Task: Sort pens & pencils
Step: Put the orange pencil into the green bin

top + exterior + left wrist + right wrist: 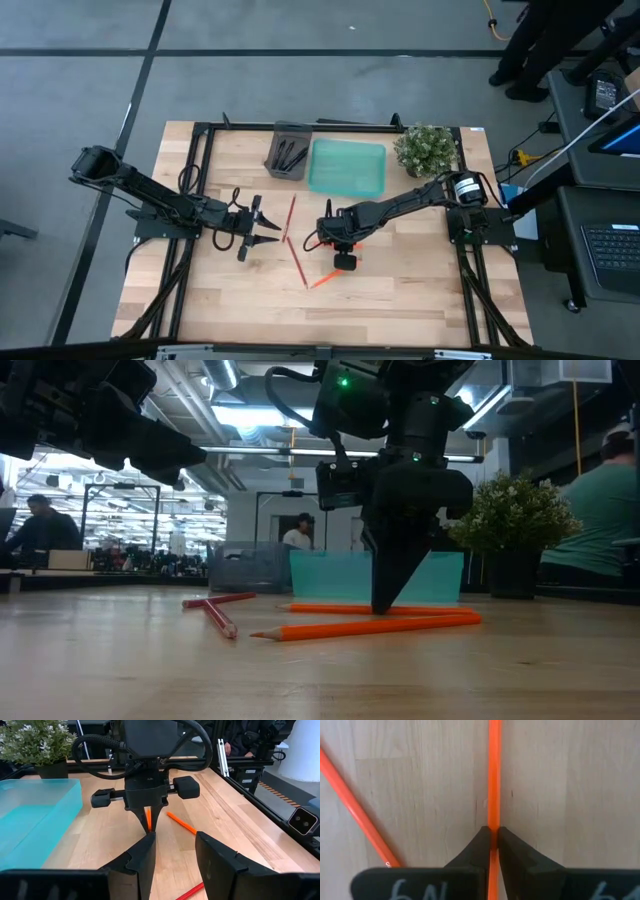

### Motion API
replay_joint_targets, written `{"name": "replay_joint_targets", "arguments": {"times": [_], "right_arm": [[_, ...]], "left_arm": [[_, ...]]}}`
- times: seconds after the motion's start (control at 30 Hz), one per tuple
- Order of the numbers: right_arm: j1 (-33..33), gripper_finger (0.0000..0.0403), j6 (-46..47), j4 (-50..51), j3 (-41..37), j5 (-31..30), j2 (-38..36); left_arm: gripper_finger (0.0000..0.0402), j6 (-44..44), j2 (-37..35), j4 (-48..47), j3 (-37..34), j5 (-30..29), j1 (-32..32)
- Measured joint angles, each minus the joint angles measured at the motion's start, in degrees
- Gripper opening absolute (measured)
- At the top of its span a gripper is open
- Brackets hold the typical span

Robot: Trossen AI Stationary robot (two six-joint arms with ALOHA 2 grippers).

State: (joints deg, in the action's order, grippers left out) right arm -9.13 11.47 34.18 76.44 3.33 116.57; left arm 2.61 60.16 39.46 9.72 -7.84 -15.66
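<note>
Pencils [380, 626] are lying mid-table; the right gripper [492, 840], pointing down, is pinching one orange pencil [494, 775] against the wood. Left gripper [262, 228] is hovering nearby, fingers spread, holding nothing.

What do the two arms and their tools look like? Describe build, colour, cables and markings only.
Both arms are dark, jointed links with looping black cables. The right tool has a boxy black body with side blocks and two fingers tapering to a point; a green light glows on it in the low view, and pale handwritten marks show in its wrist view. The left tool has two broad, black, wedge-shaped fingers.
</note>
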Motion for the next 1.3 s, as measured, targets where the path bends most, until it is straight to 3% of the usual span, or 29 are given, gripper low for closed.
{"name": "replay_joint_targets", "arguments": {"times": [1.07, 1.3], "right_arm": [[0.5, 0.0032, -9.2, 18.3, 18.1, -2.3, 0.0], [1.1, 0.0032, -11.1, 24.2, 22.0, -6.2, 0.0]], "left_arm": [[0.0132, -0.2, 0.0, 0.0, 0.0, 0.0, 0.0], [0.0132, -0.2, 0.0, 0.0, 0.0, 0.0, 0.0]]}}
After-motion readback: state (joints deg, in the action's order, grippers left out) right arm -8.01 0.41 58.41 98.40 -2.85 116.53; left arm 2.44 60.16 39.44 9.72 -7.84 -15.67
